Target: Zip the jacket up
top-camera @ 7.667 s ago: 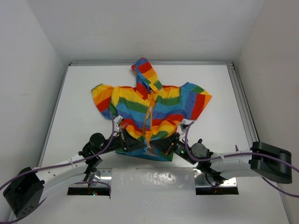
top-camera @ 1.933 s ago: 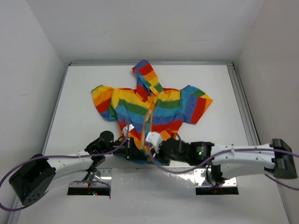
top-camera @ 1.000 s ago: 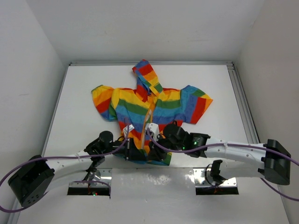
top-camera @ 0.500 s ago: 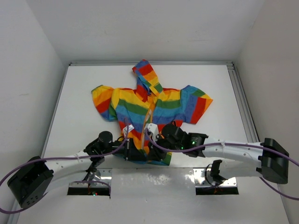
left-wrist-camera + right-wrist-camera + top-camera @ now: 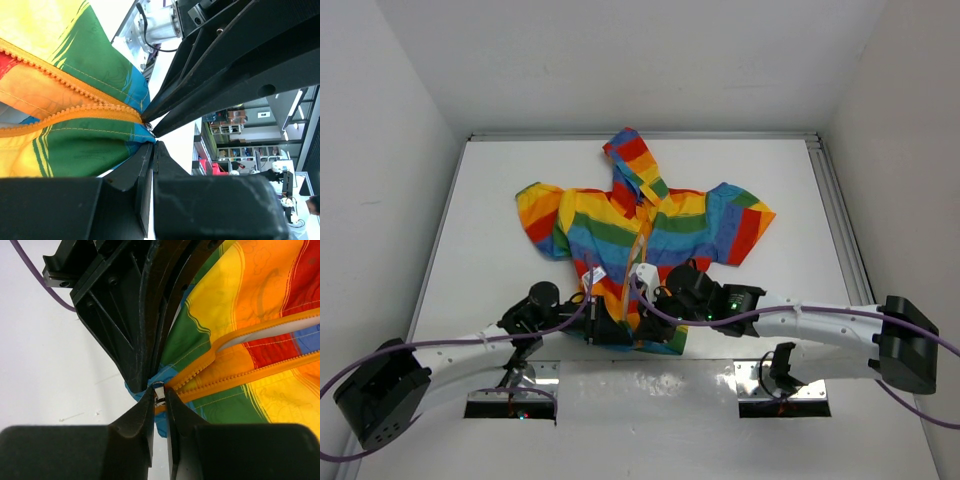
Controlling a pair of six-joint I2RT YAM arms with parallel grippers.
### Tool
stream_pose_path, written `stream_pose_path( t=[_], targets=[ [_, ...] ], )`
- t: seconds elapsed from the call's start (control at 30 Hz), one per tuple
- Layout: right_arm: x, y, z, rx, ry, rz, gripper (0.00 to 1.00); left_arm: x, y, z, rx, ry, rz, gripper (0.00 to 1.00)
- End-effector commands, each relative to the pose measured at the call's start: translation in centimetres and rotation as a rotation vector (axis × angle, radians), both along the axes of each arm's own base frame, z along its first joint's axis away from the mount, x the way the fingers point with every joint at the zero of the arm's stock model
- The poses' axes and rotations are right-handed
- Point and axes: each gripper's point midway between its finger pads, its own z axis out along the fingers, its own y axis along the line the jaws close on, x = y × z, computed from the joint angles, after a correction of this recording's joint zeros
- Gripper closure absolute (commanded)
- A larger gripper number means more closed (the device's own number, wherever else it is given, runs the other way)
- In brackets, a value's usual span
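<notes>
The rainbow-striped jacket lies flat on the table, hood at the far end and front up. Its orange zipper is open along most of its length. My left gripper is shut on the blue bottom hem right at the foot of the zipper. My right gripper meets it there tip to tip and is shut on the small metal zipper pull. The right gripper's black fingers fill the upper right of the left wrist view. The left gripper's fingers fill the upper left of the right wrist view.
White walls close in the table on the left, back and right. A metal rail runs along the right edge. Purple cables trail along both arms.
About two seconds ago the right gripper was still moving; it has since settled at the foot of the zipper. In the last half second nothing visibly moved.
</notes>
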Motion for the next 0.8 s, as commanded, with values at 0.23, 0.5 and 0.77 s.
stream_pose_path(
  t=[0.23,0.5,0.77],
  targets=[
    [0.8,1.7,1.5,0.071,-0.032,-0.002,0.82,-0.8,0.3,0.5,-0.043,-0.039,-0.033,1.0],
    [0.6,1.8,2.1,0.102,-0.027,-0.006,1.0,-0.8,0.3,0.4,-0.042,-0.038,-0.033,1.0],
    [2.5,1.6,3.1,0.17,-0.053,-0.147,1.0,-1.0,0.3,0.4,-0.042,-0.029,-0.035,1.0]
  ],
)
